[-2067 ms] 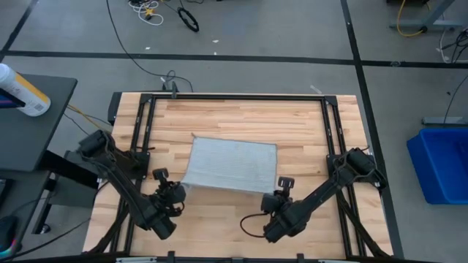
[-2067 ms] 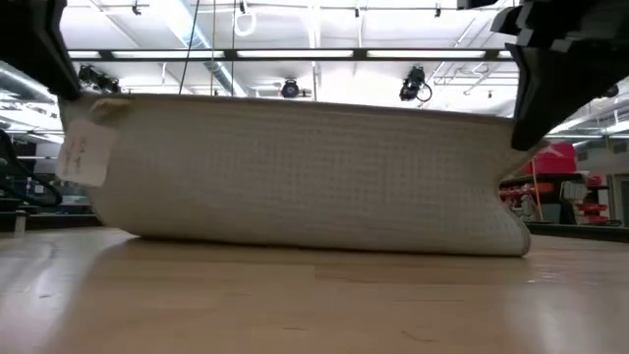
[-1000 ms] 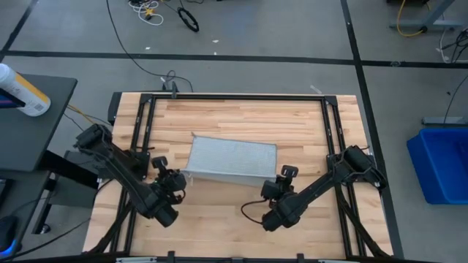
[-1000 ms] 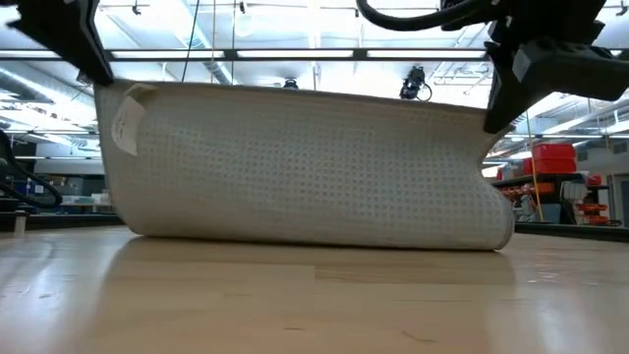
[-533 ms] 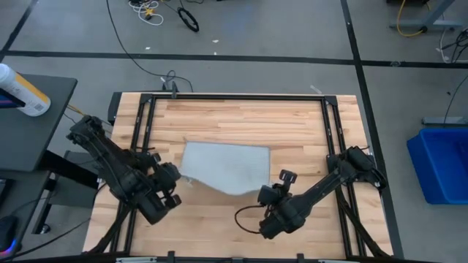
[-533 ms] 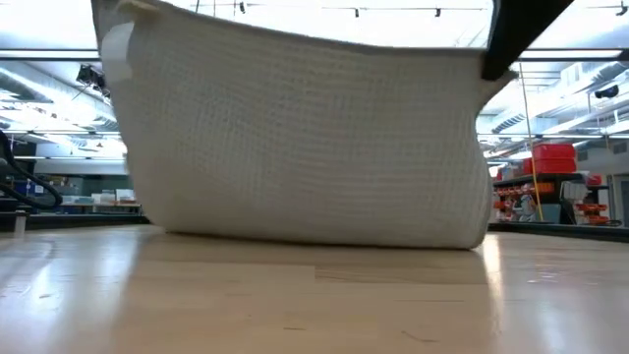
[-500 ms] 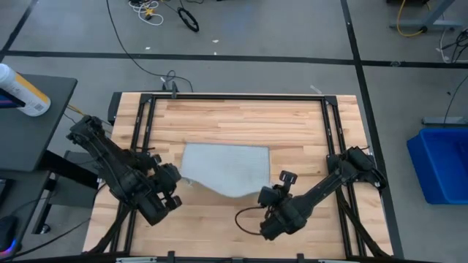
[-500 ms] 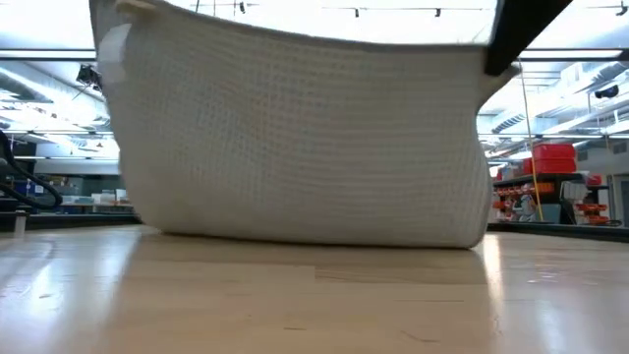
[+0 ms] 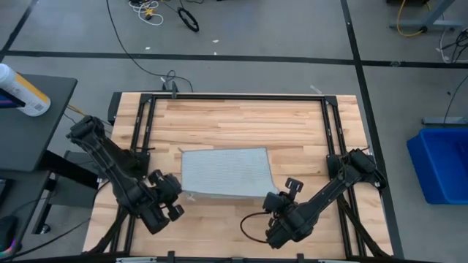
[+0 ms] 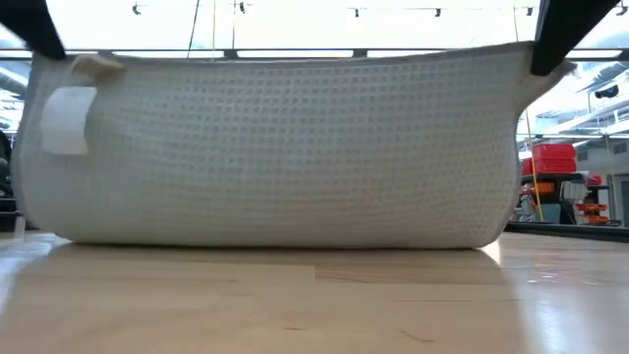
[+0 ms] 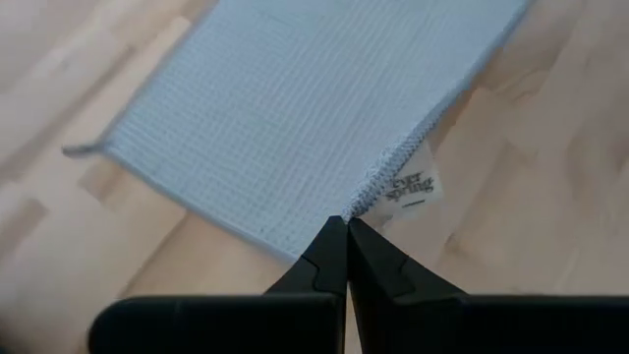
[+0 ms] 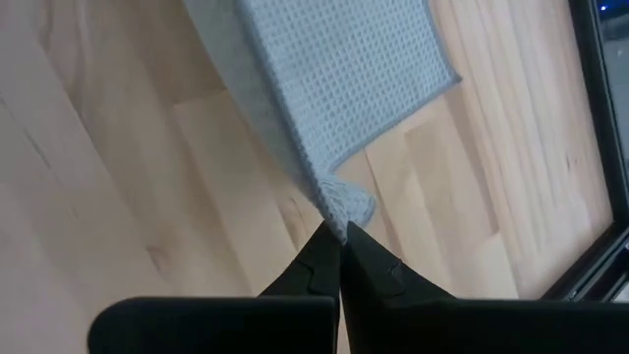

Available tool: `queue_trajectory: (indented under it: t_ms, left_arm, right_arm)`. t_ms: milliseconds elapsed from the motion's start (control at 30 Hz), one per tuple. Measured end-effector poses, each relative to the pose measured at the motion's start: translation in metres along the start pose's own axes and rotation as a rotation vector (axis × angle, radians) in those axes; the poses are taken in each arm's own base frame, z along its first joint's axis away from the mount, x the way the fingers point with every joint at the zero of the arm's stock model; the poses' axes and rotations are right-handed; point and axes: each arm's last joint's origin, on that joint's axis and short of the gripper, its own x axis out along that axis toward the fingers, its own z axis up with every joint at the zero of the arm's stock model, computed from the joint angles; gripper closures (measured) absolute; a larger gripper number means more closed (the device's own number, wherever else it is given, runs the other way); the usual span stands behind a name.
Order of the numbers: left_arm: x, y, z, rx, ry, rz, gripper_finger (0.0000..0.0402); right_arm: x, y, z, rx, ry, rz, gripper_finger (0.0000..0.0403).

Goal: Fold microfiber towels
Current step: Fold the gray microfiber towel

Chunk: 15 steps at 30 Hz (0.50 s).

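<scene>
The pale grey-blue microfiber towel lies mid-table with its near edge raised. In the low view it stands as a wide curtain whose bottom fold rests on the wood. Its white tag hangs at the left corner. My left gripper is shut on the near-left corner. My right gripper is shut on the near-right corner. Both show in the low view's top corners, the left gripper and the right gripper. My left gripper pinches the towel's near-left corner between its two fingers, right beside the white tag. The corner is lifted clear and the cloth slopes from it down to the table. The raised edge runs straight toward the other gripper. My right gripper pinches the towel's near-right corner between its two fingers; the tip is bunched at the fingertips. The corner is lifted clear and the cloth falls away from it to the table.
A black frame rims the wooden table. A bright blue bin stands on the floor to the right. A dark side table with a bottle stands to the left. Bare wood lies near and far of the towel.
Both grippers, still shut on the near corners, have risen a little. The raised edge has been drawn out wider and straighter. The towel's far part has slid along the table toward the near edge.
</scene>
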Motion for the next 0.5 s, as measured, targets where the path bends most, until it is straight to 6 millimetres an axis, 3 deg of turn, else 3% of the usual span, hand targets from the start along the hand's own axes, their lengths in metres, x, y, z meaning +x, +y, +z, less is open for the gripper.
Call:
queue_trajectory:
  t_ms: [500]
  left_arm:
    - [0.012,0.006,0.007,-0.074,-0.005,0.059,0.0399]
  right_arm:
    - [0.014,-0.011,0.018,-0.009,0.023,-0.032,0.0403]
